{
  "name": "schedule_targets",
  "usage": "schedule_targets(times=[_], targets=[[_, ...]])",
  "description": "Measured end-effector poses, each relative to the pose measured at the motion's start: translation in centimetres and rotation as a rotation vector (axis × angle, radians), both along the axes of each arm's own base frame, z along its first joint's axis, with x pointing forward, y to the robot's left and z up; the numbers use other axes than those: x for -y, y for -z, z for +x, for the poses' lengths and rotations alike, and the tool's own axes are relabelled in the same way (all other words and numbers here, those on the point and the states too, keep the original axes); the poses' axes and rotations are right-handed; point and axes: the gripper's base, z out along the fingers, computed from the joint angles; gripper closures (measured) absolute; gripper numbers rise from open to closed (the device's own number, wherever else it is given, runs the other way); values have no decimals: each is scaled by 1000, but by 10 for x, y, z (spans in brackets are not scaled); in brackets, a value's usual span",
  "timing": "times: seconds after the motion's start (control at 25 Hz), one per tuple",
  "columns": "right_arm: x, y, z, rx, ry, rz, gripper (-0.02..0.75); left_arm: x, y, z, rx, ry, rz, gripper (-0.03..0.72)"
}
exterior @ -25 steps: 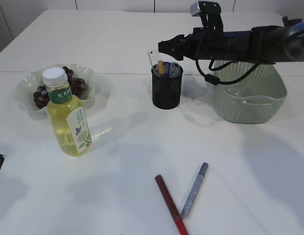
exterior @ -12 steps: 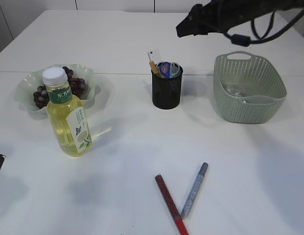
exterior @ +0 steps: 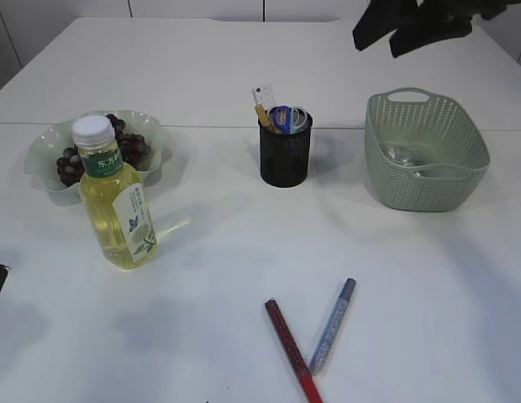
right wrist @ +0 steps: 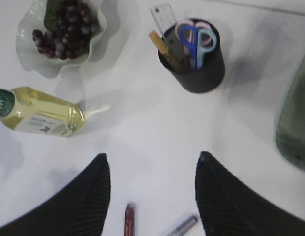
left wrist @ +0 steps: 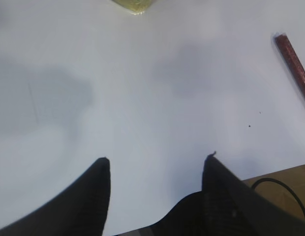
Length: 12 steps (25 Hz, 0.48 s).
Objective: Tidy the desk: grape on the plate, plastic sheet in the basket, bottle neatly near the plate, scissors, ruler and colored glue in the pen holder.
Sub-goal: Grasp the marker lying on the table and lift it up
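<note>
Dark grapes lie on the pale green plate, and the bottle of yellow drink stands upright just in front of it. The black pen holder holds the scissors and the clear ruler. A red colored glue stick and a silver one lie in a V at the front. The plastic sheet rests in the green basket. My right gripper hangs open and empty high over the table, seen at the top right. My left gripper is open over bare tabletop.
A brown stick also stands in the pen holder. From the right wrist I see the plate, the bottle, both glue sticks and the basket's edge. The red stick is right of my left gripper.
My right arm has risen from just above the pen holder and drawn back toward the top right. The left gripper has not moved.
</note>
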Motion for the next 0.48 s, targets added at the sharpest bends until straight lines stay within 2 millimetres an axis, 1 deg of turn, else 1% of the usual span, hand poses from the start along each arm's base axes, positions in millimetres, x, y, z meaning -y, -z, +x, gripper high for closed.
schedule_targets(times=[0.08, 0.2, 0.4, 0.48], targets=[[-6, 2, -7, -60, 36, -41, 297, 0, 0, 0, 0, 0, 0, 253], [-19, 14, -18, -143, 61, -135, 297, -1, 0, 0, 2, 3, 10, 253], [-51, 49, -40, -287, 16, -201, 298, -2, 0, 0, 5, 6, 22, 254], [-59, 67, -49, -346, 1, -222, 298, -2, 0, 0, 5, 6, 22, 253]])
